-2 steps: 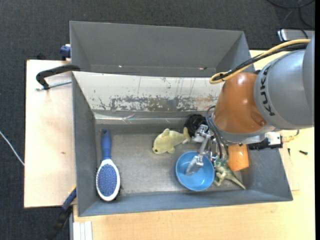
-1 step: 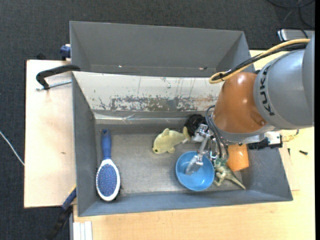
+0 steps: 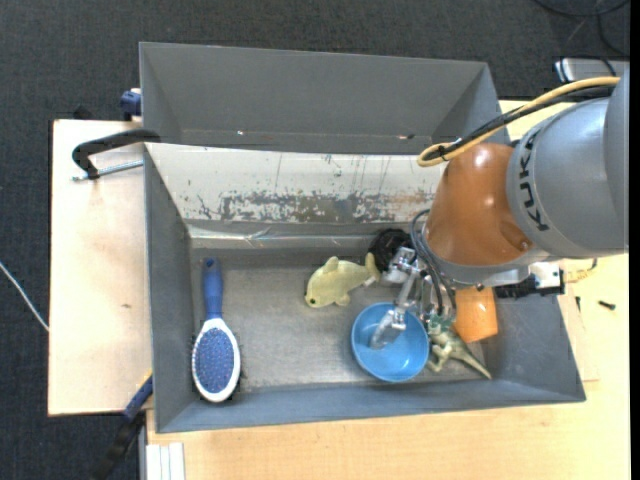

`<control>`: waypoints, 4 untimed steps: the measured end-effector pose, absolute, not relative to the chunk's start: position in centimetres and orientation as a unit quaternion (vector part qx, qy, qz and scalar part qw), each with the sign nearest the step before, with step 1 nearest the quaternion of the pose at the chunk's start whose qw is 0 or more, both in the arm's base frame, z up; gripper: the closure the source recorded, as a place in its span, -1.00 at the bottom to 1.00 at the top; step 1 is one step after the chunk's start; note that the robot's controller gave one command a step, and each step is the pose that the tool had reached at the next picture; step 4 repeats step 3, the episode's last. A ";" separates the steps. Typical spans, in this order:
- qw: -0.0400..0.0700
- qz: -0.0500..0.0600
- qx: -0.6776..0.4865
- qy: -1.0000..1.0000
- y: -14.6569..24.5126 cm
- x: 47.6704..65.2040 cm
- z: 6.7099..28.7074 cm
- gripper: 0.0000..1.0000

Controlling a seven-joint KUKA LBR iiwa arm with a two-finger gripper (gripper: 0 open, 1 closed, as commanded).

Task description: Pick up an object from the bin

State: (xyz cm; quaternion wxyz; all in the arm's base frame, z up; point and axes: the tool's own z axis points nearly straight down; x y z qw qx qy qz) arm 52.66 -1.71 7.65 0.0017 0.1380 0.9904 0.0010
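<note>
The arm (image 3: 565, 178) comes in from the right, and its orange wrist cover (image 3: 475, 208) hangs above the right part of the grey bin (image 3: 165, 288). Below the cover the metal claw (image 3: 408, 313) reaches down to a round blue bowl (image 3: 378, 363), which stands on the bin floor at the near right. The claw's tip lies inside the bowl, near its middle. Whether the claw is wide, narrow or closed I cannot tell, as its parts overlap from this angle.

Just right of the bowl, touching or almost touching it, lies a small greenish toy animal (image 3: 458, 354) with thin legs. An orange cup-like thing (image 3: 476, 314) stands beyond this toy, partly under the arm. A yellow fish toy (image 3: 335, 281) lies just beyond the bowl to the left, near the middle of the floor. A black thing (image 3: 388, 242) sits at the foot of the far wall, close to the fish's tail and the claw's upper part; its kind is unclear. Well apart from all these, along the left wall, a blue hairbrush (image 3: 213, 353) with a white rim lies with its handle pointing to the far side
</note>
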 end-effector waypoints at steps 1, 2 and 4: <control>0.002 0.001 0.138 0.990 -1.6 52.7 7.7 -1.00; -0.001 0.001 0.137 0.991 -1.7 52.8 8.1 1.00; 0.007 0.001 0.136 0.991 -1.6 53.0 19.4 1.00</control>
